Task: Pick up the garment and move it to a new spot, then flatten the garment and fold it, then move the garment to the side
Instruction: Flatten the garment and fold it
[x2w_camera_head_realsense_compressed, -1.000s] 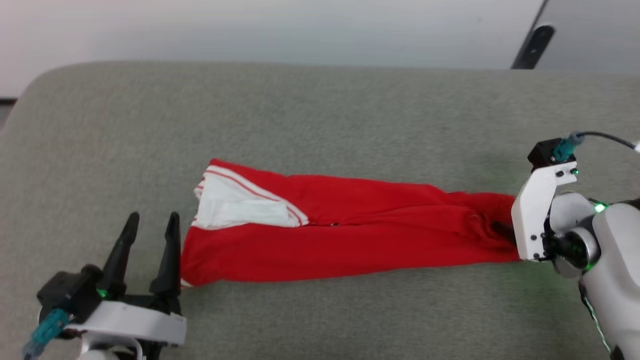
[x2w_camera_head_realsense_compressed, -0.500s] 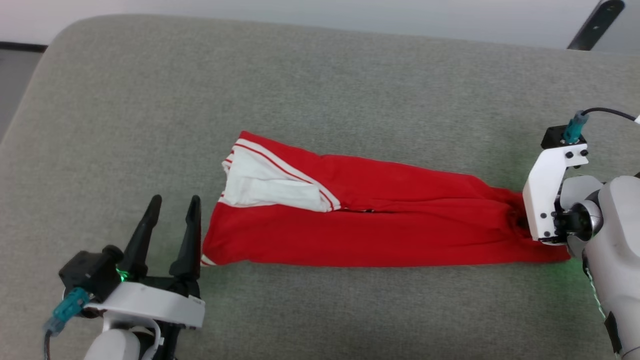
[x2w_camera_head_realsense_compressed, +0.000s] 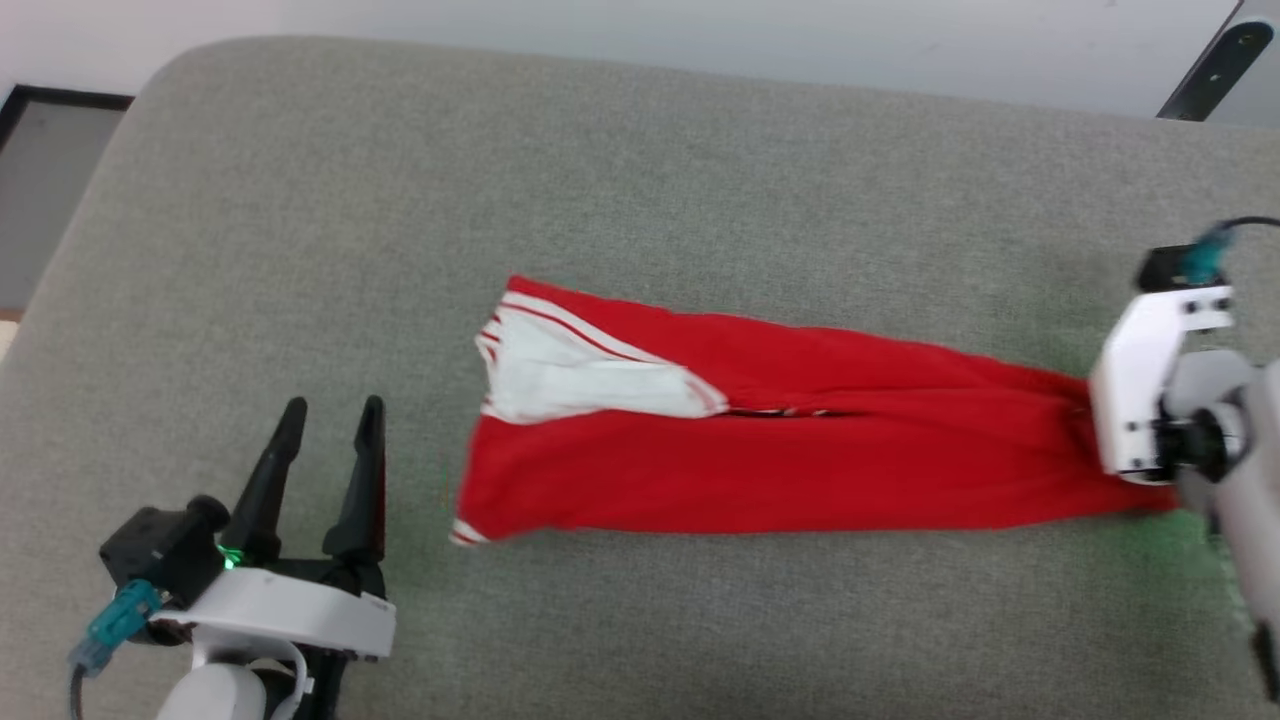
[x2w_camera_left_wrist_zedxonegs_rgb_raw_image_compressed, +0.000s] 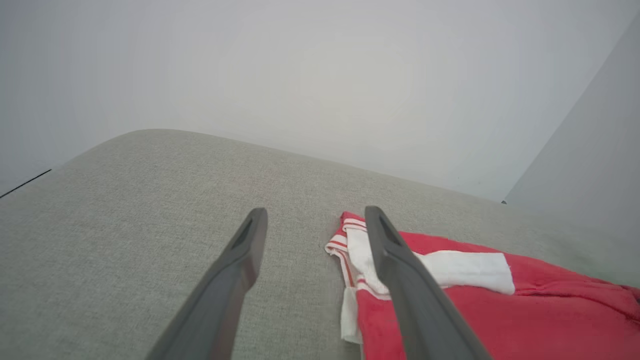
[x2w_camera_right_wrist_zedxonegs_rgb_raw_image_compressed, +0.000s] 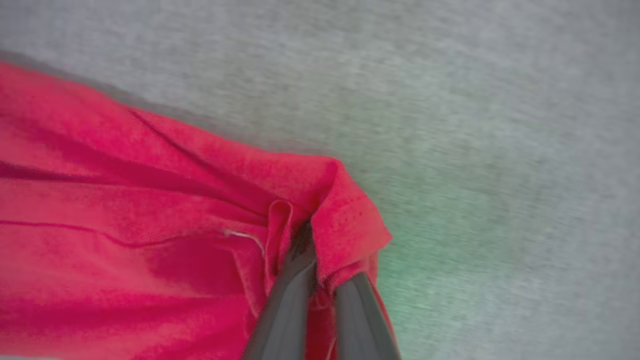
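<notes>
The garment lies folded into a long red strip on the grey cushioned surface, with a white sleeve with red stripes at its left end. My right gripper is shut on the bunched red cloth at the strip's right end; in the head view its fingers are hidden behind the white wrist mount. My left gripper stands open to the left of the sleeve end, apart from it. The left wrist view shows the open left gripper with the garment beyond its right finger.
A pale wall runs behind the surface's far edge. A dark bar leans at the top right. The floor shows past the rounded left corner. Bare grey surface lies around the garment.
The head camera has shifted. My right gripper has closed on the garment's right end and drawn it rightward, opening a gap between the sleeve end and my still left gripper.
</notes>
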